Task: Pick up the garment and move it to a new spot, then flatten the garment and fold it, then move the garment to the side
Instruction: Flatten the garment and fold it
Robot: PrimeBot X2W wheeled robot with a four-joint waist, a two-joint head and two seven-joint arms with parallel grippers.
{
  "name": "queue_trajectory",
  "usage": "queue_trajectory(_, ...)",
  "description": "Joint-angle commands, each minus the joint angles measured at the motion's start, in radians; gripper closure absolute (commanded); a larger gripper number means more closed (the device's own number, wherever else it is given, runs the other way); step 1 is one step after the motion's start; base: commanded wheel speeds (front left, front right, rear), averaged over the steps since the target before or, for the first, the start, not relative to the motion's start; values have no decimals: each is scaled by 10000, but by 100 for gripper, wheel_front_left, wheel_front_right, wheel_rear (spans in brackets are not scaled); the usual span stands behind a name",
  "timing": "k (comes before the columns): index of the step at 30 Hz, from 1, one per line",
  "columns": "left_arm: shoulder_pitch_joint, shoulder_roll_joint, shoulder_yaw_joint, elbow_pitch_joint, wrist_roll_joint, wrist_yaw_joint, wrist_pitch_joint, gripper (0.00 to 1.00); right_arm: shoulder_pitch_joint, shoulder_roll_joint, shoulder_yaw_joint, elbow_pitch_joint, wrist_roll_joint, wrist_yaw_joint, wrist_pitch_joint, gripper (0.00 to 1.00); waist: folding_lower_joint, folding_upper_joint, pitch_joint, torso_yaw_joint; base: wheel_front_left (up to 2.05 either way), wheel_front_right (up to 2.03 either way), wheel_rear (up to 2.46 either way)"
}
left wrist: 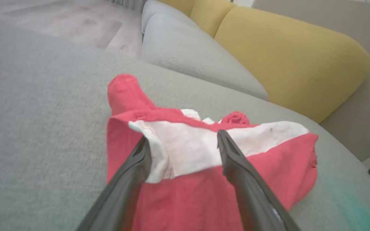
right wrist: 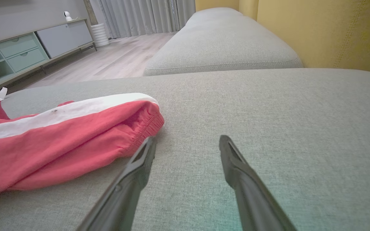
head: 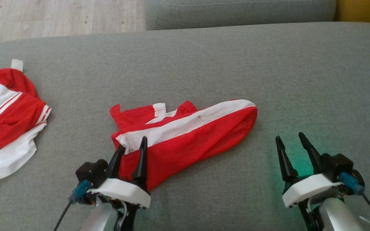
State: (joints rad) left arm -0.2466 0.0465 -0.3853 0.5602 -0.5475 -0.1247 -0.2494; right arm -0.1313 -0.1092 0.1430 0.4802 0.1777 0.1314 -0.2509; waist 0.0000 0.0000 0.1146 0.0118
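The garment (head: pixel 185 134) is red with a long white panel and lies crumpled in the middle of the grey sofa cushion (head: pixel 204 64). My left gripper (head: pixel 133 142) is open, its fingers standing over the garment's left end, one on each side of the white panel's end. In the left wrist view the left gripper (left wrist: pixel 182 136) straddles the white panel of the garment (left wrist: pixel 268 166). My right gripper (head: pixel 289 136) is open over bare cushion, a little right of the garment's elastic end. In the right wrist view the garment (right wrist: pixel 59 141) lies left of the right gripper (right wrist: pixel 188 138).
A second red and white garment (head: pixel 8 118) lies bunched at the cushion's left edge. A further grey cushion (head: pixel 236 12) adjoins at the back, and a yellow backrest (left wrist: pixel 284 54) rises on the right. Wooden floor (head: pixel 59 16) shows beyond the cushion's far left corner.
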Motion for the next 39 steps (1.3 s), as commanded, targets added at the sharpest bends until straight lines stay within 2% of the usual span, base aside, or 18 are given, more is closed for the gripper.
queue_trajectory(1,-160,37,353,-425,104,-55,-124,0,-110,1,237,-236,95,-7,-108,0,0,0,-12,20,0,0,0)
queue_trajectory(2,-90,37,341,-522,130,-56,-124,7,-98,12,244,-216,106,-7,-108,0,0,0,-28,37,0,0,0)
queue_trajectory(4,51,37,288,-610,165,-57,-124,62,-78,30,252,-176,142,-7,-108,0,0,0,-65,77,0,0,0)
queue_trajectory(5,113,37,261,-605,179,-57,-124,100,-67,41,258,-151,156,-7,-108,0,0,0,-105,98,0,0,0)
queue_trajectory(18,1927,37,1281,-1160,699,-58,-124,100,501,367,-92,-110,215,-7,-108,0,0,0,-1110,181,0,0,0)
queue_trajectory(28,2232,196,2158,-988,1371,-59,-124,100,671,517,-221,-152,214,-7,-109,0,0,0,-1397,25,0,0,0)
queue_trajectory(29,2217,226,2243,-886,1503,-58,-124,80,673,527,-224,-184,230,-7,-109,0,0,0,-1410,-1,0,0,0)
queue_trajectory(30,2204,226,2357,-796,1605,-44,-124,55,667,537,-218,-223,245,-7,-109,0,0,0,-1413,-30,0,0,0)
queue_trajectory(31,2192,218,2475,-720,1692,-22,-124,5,656,545,-205,-264,259,-7,-109,0,0,0,-1413,-56,0,0,0)
queue_trajectory(32,2190,209,2578,-649,1795,24,-124,0,645,553,-186,-301,268,-7,-109,0,0,0,-1413,-83,0,0,0)
queue_trajectory(39,2359,96,3125,-964,2568,389,-124,0,619,582,-217,-786,318,-7,-109,0,0,0,-1357,-175,0,0,0)
